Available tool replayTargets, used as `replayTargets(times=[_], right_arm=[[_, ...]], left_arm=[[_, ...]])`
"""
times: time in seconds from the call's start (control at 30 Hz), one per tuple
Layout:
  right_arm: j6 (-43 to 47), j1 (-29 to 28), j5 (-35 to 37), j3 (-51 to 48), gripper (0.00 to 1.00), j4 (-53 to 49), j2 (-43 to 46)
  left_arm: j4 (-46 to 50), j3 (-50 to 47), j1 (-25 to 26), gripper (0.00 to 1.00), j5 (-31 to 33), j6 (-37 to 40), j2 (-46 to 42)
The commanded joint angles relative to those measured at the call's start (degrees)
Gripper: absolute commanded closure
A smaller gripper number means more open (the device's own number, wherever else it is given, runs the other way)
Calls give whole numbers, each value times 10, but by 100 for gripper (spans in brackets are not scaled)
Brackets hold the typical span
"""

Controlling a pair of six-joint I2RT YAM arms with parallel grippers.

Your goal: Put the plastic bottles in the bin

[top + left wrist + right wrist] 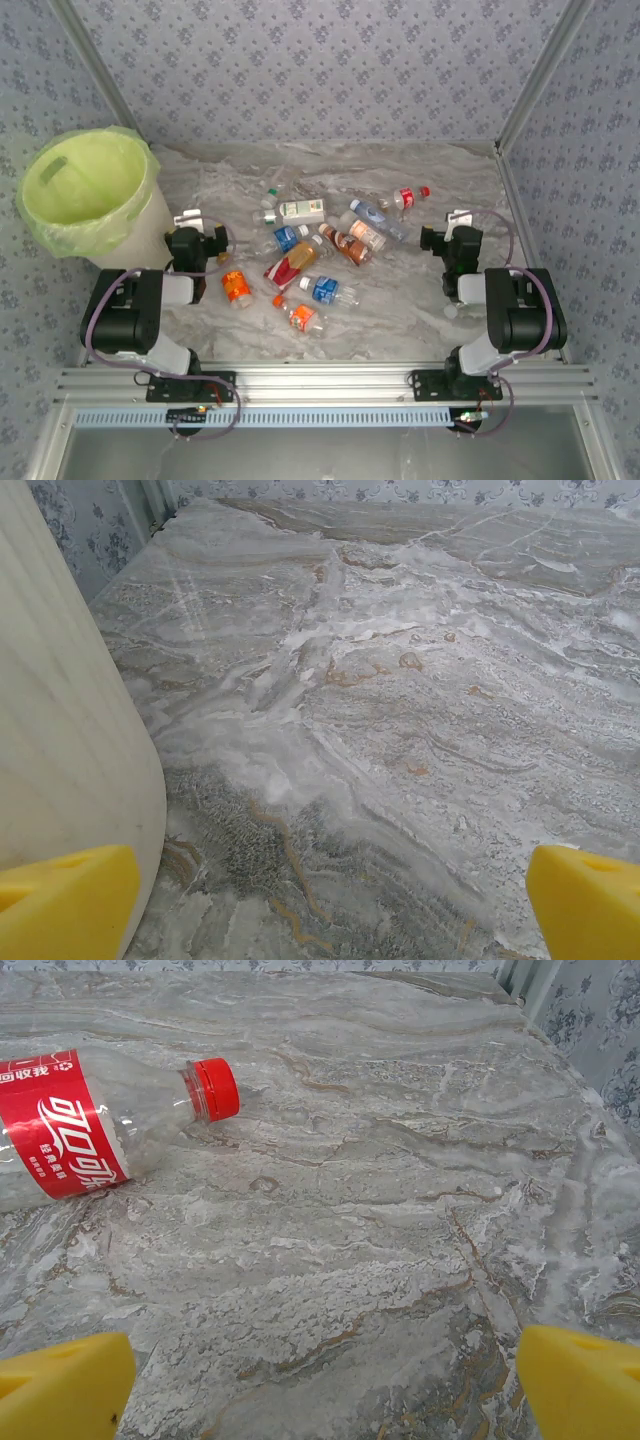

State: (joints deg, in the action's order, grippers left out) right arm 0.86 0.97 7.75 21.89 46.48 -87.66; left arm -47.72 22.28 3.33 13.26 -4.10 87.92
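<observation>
At the near edge of the marbled table (400, 310) the two arms sit folded over their bases, wrists reaching forward. The left gripper (197, 243) is spread wide with nothing between its yellow fingertips (65, 905), low over bare tabletop. The right gripper (452, 243) is spread just as wide and equally empty, its own yellow fingertips (585, 1385) at the lower corners of its wrist view, over bare marble near the table's right side.

The plastic bottles (347, 245) all lie on their sides on the table, scattered between the two arms. Closest to the bases is an orange-labelled bottle (300, 316). A second orange-labelled one (237, 287) lies just right of the left arm, and a blue-labelled bottle (325, 290) lies beside the first. A little farther out lie a red-and-yellow bottle (292, 265) and another blue-labelled bottle (288, 238), close together. Beyond them are a white-and-green labelled bottle (300, 211) and a clear bottle with a blue cap (372, 213). A red-labelled cola bottle (90, 1125) lies ahead and to the left of the right gripper, well apart from it, its red cap (215, 1088) pointing right.

The bin (150, 235) stands on the table's left side, just beside the left gripper. Its white wall takes up the left edge of the left wrist view, close to the left fingertip; whether they touch cannot be told. Its lime-green bag (60, 165) is folded out over the rim. Past the bottles, bare marble runs to the flower-patterned back wall (320, 60).
</observation>
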Motion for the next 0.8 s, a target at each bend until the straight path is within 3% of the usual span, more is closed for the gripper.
replayTargets(times=[0.0,0.77], right_arm=[[-9,-2,9,-4,0,11,5],[-9,-1,8,-6,0,13,7]], left_arm=[[-16,0,-17,0,48,-2,-2],[-17,-1,-15,1,50,0,-2]])
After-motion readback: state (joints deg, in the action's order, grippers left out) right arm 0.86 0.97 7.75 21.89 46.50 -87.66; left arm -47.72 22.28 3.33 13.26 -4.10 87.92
